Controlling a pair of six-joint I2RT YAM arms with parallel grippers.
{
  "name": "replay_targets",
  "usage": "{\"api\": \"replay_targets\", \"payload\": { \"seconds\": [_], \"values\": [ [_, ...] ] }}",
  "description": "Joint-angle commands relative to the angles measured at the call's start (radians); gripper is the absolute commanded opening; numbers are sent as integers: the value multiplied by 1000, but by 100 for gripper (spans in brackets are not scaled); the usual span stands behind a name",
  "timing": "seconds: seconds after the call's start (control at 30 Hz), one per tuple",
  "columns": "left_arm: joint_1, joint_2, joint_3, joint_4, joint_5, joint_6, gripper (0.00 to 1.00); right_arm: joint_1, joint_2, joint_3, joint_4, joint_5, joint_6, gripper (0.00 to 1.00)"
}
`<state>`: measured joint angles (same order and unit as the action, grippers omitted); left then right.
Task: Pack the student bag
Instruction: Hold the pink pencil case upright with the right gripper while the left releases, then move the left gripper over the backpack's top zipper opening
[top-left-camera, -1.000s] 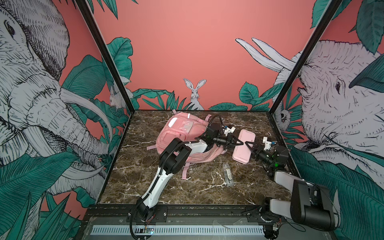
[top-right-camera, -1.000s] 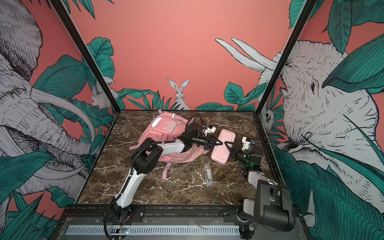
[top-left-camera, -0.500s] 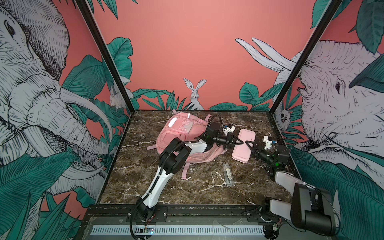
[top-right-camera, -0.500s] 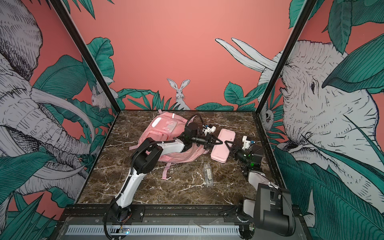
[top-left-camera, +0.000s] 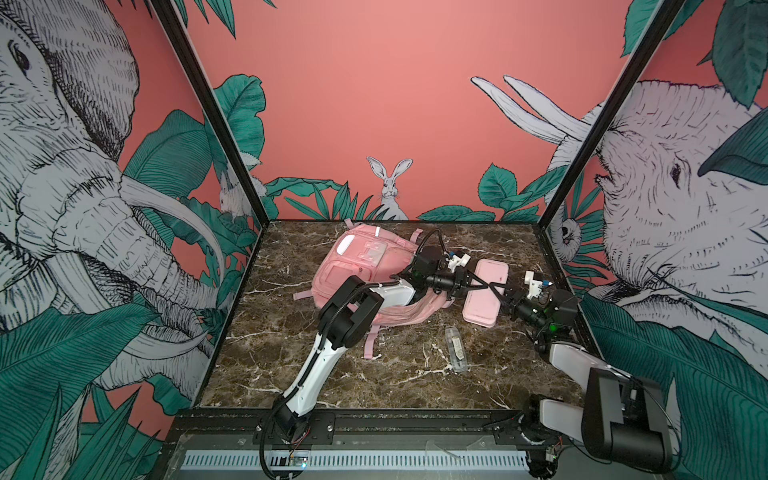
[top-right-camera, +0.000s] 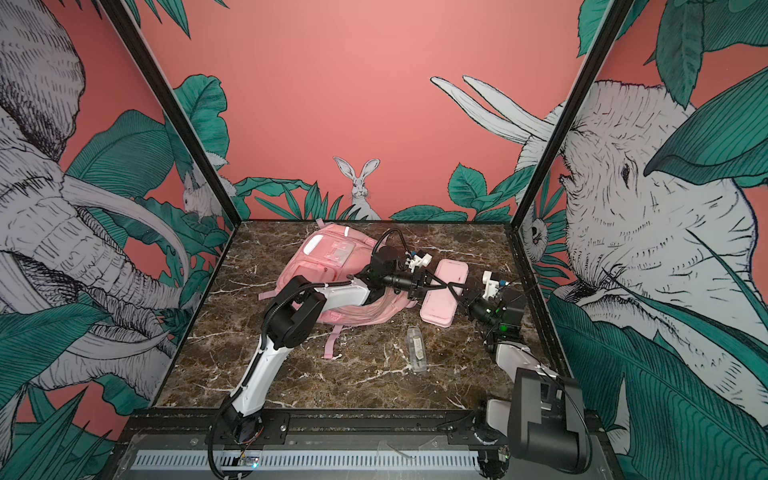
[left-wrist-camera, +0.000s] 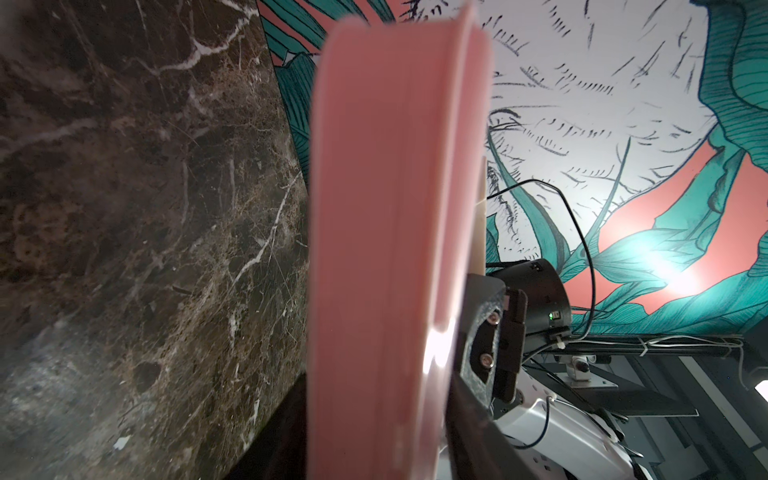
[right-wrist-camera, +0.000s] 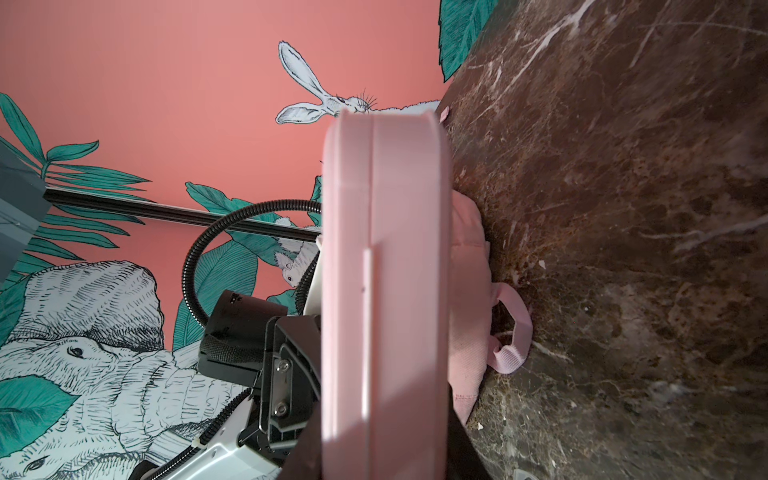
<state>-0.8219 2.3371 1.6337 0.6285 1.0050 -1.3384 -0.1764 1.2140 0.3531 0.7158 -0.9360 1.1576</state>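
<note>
Large soft pink fabric backpack (top-left-camera: 365, 266): lying pockets-up on brown marble surface (top-left-camera: 407, 374), rear centre, long axis back-to-front. Right pincer (top-left-camera: 497, 291) pinches flat pink pencil case (top-left-camera: 492, 272); left pincer (top-left-camera: 481, 284) opposite, arm outstretched low, grip unclear.

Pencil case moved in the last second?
No visible shift. In both top views the pencil case keeps the same place and angle relative to the clear case lying on the table.

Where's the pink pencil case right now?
In both top views the pencil case is right of centre, just right of the backpack, beyond the clear tube.
</note>
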Motion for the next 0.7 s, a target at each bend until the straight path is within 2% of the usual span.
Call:
{"api": "replay_targets", "payload": {
  "seconds": [0.0,0.4,0.67],
  "values": [
    [7,-57,-6,-41,-5,27,52,8,-24,39,47,-31,-19,7],
    [53,-115,-49,-212,-33,152,57,8,-28,63,30,-32,-21,5],
    [90,-179,-64,-489,-96,360,60,9,-66,58,-41,-13,-64,3]
  ]
}}
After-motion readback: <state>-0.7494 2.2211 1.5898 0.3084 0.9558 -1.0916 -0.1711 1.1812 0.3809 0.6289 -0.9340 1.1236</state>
